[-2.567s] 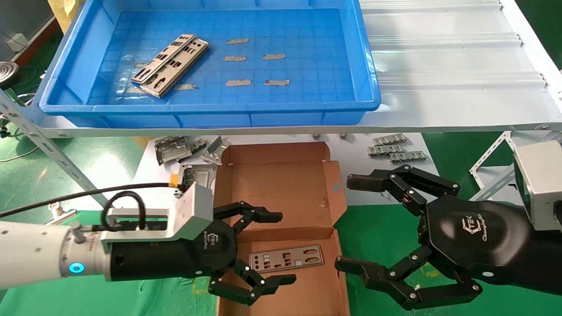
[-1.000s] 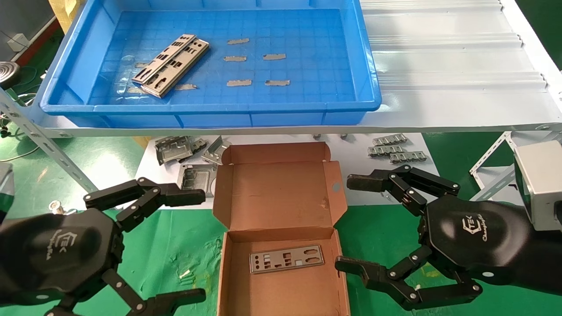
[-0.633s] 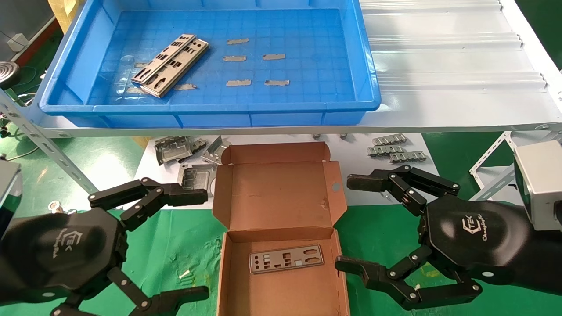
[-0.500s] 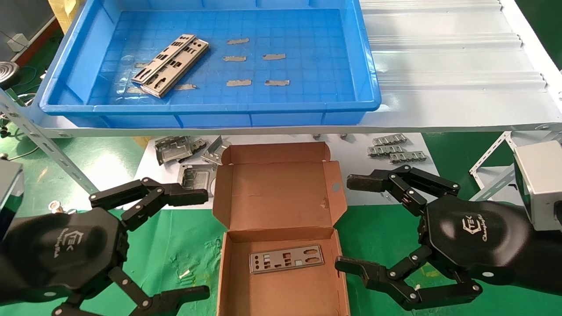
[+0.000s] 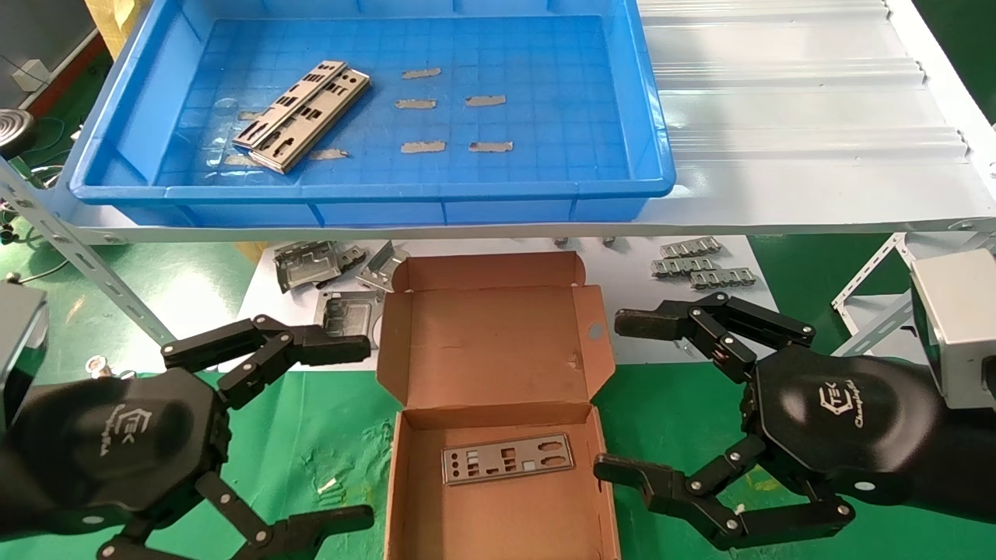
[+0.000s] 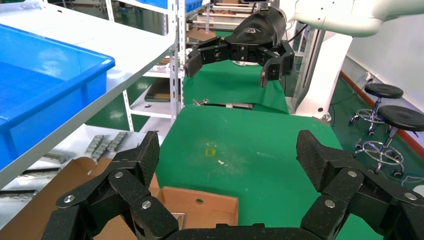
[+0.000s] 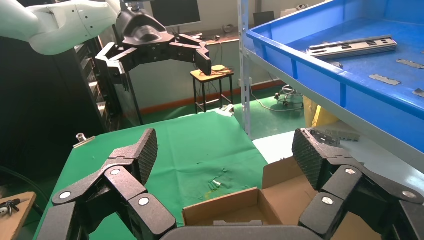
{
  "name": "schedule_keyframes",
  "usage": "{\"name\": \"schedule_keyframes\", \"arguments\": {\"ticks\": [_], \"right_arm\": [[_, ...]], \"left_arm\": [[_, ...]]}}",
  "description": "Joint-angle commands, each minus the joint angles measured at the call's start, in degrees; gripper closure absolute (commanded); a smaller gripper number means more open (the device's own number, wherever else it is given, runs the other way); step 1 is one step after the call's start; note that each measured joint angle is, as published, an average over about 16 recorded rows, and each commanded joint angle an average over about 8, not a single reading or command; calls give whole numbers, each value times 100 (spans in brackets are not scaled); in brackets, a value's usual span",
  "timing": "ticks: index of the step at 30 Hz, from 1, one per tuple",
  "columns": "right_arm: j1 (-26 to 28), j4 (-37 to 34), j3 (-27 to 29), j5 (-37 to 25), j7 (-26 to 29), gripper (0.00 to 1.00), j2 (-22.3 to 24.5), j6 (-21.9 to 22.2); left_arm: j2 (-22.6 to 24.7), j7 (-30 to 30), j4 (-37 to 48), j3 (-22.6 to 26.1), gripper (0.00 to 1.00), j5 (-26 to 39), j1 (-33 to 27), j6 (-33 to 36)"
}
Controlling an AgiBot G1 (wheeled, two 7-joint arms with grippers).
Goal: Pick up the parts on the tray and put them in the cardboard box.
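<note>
Two punched silver-grey parts [image 5: 302, 114] lie side by side at the left of the blue tray [image 5: 654, 132] on the shelf; they also show in the right wrist view [image 7: 352, 45]. A third part [image 5: 507, 457] lies flat in the open cardboard box [image 5: 498, 342] on the green mat. My left gripper [image 5: 354, 432] is open and empty to the left of the box. My right gripper [image 5: 618, 397] is open and empty to the right of the box. Both hover high, about level with the tray.
Several small plain grey strips [image 5: 451, 123] lie on the tray floor. Bent metal brackets [image 5: 331, 268] and small clips [image 5: 700, 264] lie on the white sheet behind the box, under the shelf edge [image 5: 498, 229]. Slanted shelf struts [image 5: 85, 264] stand at both sides.
My left gripper has drawn back out of the box to its left side, leaving the plate lying inside. The right gripper has not moved.
</note>
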Motion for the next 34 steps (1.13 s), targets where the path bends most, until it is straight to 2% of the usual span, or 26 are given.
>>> {"name": "schedule_keyframes", "arguments": {"ticks": [1, 34], "right_arm": [[0, 0, 0, 0, 0, 0, 0, 0], [0, 0, 0, 0, 0, 0, 0, 0]], "left_arm": [[2, 1, 1, 1, 0, 3, -1, -1], [10, 3, 10, 10, 0, 12, -7, -9]]}}
